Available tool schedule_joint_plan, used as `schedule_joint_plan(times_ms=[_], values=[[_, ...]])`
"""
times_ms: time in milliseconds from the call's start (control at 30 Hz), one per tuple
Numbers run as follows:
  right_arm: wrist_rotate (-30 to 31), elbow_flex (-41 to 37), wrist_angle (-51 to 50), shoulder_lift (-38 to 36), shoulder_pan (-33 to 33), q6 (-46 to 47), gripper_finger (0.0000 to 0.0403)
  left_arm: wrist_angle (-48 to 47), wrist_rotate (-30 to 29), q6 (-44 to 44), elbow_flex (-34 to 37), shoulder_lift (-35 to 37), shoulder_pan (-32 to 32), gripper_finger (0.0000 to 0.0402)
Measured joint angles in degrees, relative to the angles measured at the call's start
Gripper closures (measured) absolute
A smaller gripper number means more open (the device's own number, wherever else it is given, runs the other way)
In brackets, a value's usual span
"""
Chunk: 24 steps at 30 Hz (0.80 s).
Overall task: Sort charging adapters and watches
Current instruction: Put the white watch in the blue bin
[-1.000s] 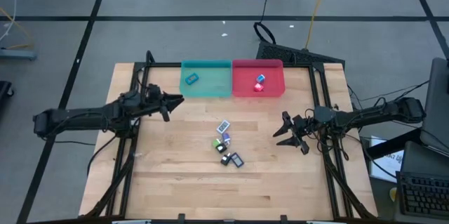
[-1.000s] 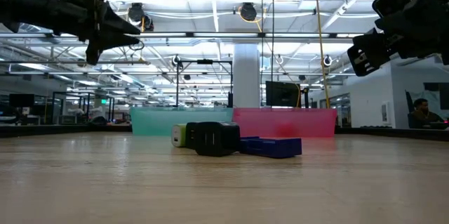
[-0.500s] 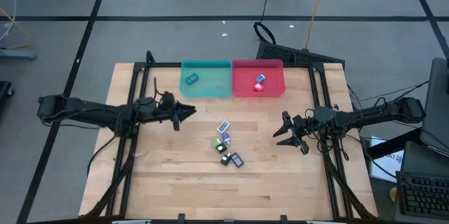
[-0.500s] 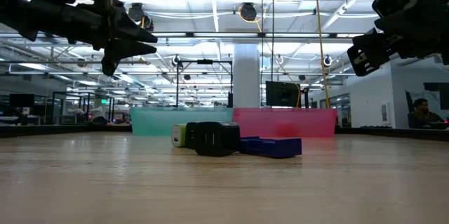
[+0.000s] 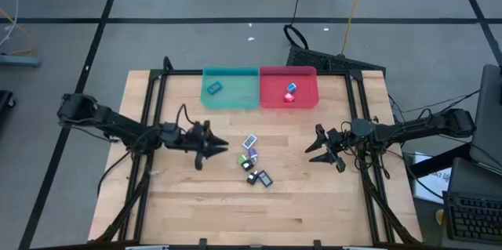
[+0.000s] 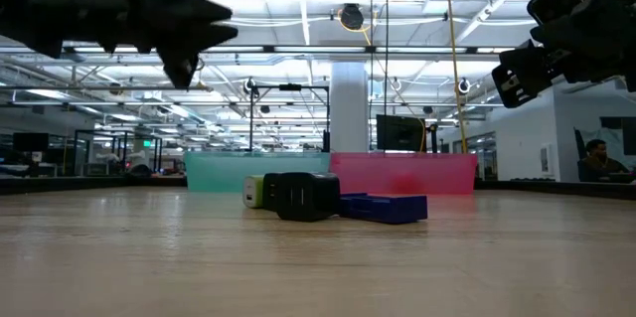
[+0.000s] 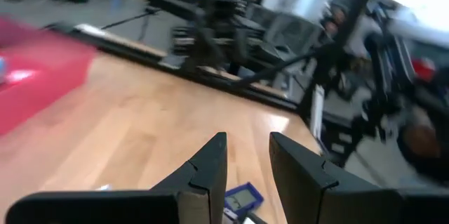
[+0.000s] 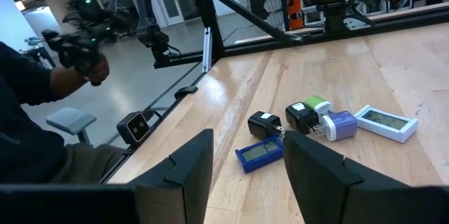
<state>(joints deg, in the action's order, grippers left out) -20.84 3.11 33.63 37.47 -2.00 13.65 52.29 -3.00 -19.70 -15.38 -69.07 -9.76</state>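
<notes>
The left gripper (image 5: 223, 147) hovers just beside the pile (image 5: 252, 160) of adapters and watches mid-table, which lies straight ahead of its tips. Its fingers stand slightly apart, holding nothing. The right gripper (image 5: 314, 146), farther from the pile, waits open and empty.
</notes>
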Motion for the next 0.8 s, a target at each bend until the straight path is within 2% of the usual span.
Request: schedule_joint_plan(times_ms=[167,267,367,500,600,667,800], values=[[0.07,0.0,-0.01,0.01,0.0,-0.13,0.0242,-0.39,-0.03,11.74,-6.66,-8.59,-5.5,0.0293],[0.15,0.0,0.02,0.02,0.0,-0.85,0.0243,-3.08,-0.75,13.24,-12.73,-13.64,-6.56,0.0293],[0.15,0.0,0.0,0.02,0.0,-0.87,0.0245,-16.12,-6.35,8.01,-20.4,-16.6,-5.55,0.0293],[0.17,0.0,0.0,0.02,0.0,-0.87,0.0242,-46.06,-14.7,-4.1,-32.69,-19.6,-2.97,0.0293],[0.17,0.0,-0.02,0.02,0.0,-0.87,0.0241,-61.82,-16.59,-13.15,-40.15,-22.89,-0.74,0.0293],[0.15,0.0,-0.04,0.02,0.0,-0.87,0.0242,-66.0,-16.07,-15.75,-43.47,-25.23,0.54,0.0289],[0.15,0.0,-0.02,0.02,0.0,-0.87,0.0245,-67.25,-11.76,-14.9,-47.08,-30.16,2.46,0.0261]])
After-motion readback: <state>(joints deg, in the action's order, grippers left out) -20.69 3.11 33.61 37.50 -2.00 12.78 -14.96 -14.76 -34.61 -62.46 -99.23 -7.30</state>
